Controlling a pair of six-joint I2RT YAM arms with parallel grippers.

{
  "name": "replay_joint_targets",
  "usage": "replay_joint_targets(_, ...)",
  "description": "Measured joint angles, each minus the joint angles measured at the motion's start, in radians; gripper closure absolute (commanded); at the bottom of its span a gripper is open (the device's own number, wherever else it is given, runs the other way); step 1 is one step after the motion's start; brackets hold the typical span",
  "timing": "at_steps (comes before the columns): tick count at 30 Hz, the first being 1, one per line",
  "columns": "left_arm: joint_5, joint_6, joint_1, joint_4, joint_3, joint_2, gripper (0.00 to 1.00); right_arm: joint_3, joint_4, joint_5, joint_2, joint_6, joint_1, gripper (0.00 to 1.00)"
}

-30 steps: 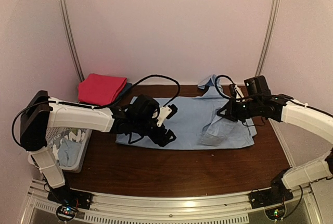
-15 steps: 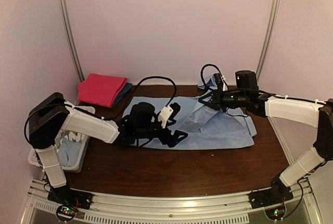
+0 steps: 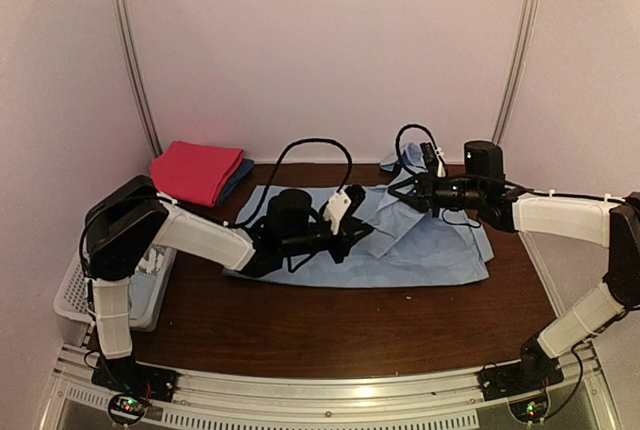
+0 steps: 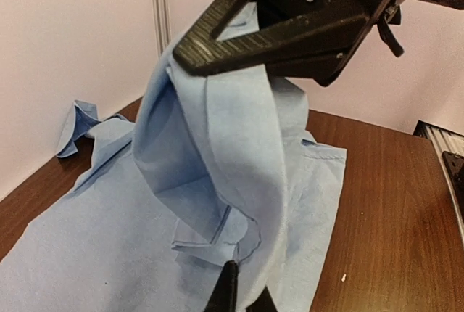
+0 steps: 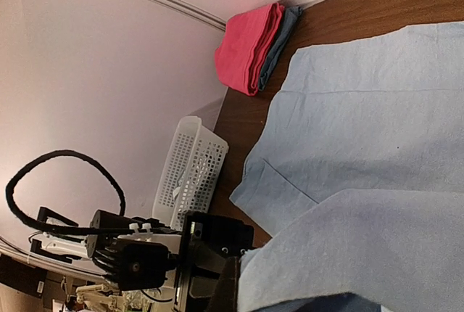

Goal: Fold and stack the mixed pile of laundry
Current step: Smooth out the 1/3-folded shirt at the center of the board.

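A large light blue shirt [image 3: 440, 250] lies spread across the middle of the brown table. My right gripper [image 3: 398, 193] is shut on the shirt's right part and holds it lifted, so the cloth [image 4: 217, 152] hangs in a tall fold under the right gripper [image 4: 183, 62]. My left gripper [image 3: 362, 231] is in the air above the shirt, shut on the lower hem of that hanging fold [image 4: 250, 254]; its dark fingertips [image 4: 230, 283] pinch the cloth. In the right wrist view the blue cloth [image 5: 348, 247] fills the near side by my right gripper [image 5: 243, 289].
A folded magenta cloth [image 3: 195, 170] on a dark blue one lies at the back left. A white perforated basket [image 3: 150, 295] with blue cloth inside stands at the table's left edge, behind the left arm. Walls close in on the back and sides.
The left gripper slid right over the shirt and shut on a fold. The right gripper raised the shirt's right part and carried it toward the centre and back.
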Motion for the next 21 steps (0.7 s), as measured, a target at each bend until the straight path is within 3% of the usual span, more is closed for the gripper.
replay_joint_targets(3, -0.041, 0.031, 0.0, -0.135, 0.088, 0.002, 1.0, -0.031, 0.006, 0.001, -0.026, 0.005, -0.031, 0.88)
replay_joint_targets(5, -0.129, 0.077, -0.001, -0.306, 0.225, 0.023, 1.0, -0.058, 0.004, 0.006, -0.051, 0.0, -0.066, 0.68)
replay_joint_targets(6, -0.187, 0.107, -0.001, -0.394, 0.313, 0.041, 1.0, -0.073, 0.004, 0.014, -0.062, -0.003, -0.086, 0.53)
replay_joint_targets(8, -0.311, 0.172, 0.0, -0.547, 0.504, 0.092, 1.0, -0.106, 0.009, 0.027, -0.074, -0.011, -0.127, 0.43)
replay_joint_targets(14, -0.667, 0.399, 0.001, -0.797, 0.901, 0.218, 1.0, -0.193, 0.042, 0.028, -0.066, -0.001, -0.214, 0.4)
replay_joint_targets(21, -0.932, 0.672, 0.001, -0.801, 1.119, 0.407, 1.0, -0.25, 0.108, 0.025, -0.066, 0.016, -0.216, 0.5)
